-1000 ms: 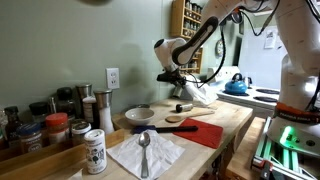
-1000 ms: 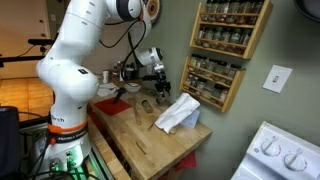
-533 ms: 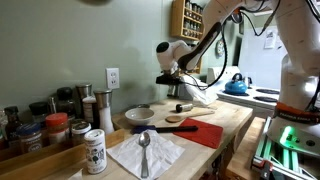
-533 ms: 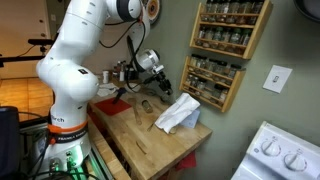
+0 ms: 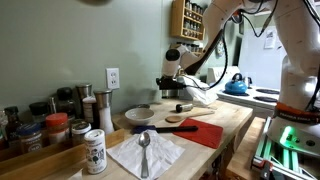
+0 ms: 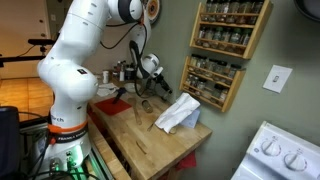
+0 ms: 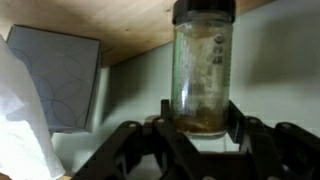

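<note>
A long wooden counter [image 5: 238,118] runs beneath a pale green wall [image 5: 90,45], with a spice rack [image 6: 222,50] hung above. The gripper [image 7: 200,118] is clamped tight on a black-lidded spice jar [image 7: 203,70], held above the counter between a bowl [image 5: 140,114] and a white cloth [image 6: 178,113]. The jar's label is blurred and its tilt is unclear. The counter's front edge lies well apart.

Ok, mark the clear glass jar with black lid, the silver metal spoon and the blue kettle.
Clear glass jar with black lid [image 7: 203,75]: wrist view, glass body.
Silver metal spoon [image 5: 145,153]: exterior view, handle.
Blue kettle [image 5: 236,86]: exterior view, body.
</note>
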Available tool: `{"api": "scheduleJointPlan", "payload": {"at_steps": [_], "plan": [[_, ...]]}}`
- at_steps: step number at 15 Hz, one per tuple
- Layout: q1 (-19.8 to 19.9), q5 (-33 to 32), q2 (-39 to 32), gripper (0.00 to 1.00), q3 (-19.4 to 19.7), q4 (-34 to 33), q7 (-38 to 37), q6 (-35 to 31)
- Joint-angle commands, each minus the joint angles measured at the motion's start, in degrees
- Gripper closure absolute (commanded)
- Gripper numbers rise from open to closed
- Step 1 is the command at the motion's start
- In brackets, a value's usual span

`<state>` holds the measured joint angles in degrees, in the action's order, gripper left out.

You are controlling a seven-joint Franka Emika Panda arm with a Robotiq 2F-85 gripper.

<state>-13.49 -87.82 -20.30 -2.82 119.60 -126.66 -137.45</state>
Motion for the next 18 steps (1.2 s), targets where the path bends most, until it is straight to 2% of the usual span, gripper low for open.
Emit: {"api": "scheduleJointPlan", "payload": {"at_steps": [1, 8, 9, 12, 15, 18], "plan": [[2.74, -8.73, -0.82, 0.72, -1.78, 0.87, 0.22, -4.56], [6.74, -24.69, -1.02, 0.72, -3.61, 1.67, -6.2, -11.38], [5.55, -27.03, -1.24, 0.72, -2.04, 1.5, -7.47, -13.01], [6.01, -34.12, -2.1, 0.72, -2.44, 0.98, -10.71, -15.23], [5.84, -38.76, -2.54, 0.72, -2.52, 1.22, -13.45, -14.32], [5.85, -39.78, -3.15, 0.72, -2.19, 1.54, -12.8, -14.84]]}}
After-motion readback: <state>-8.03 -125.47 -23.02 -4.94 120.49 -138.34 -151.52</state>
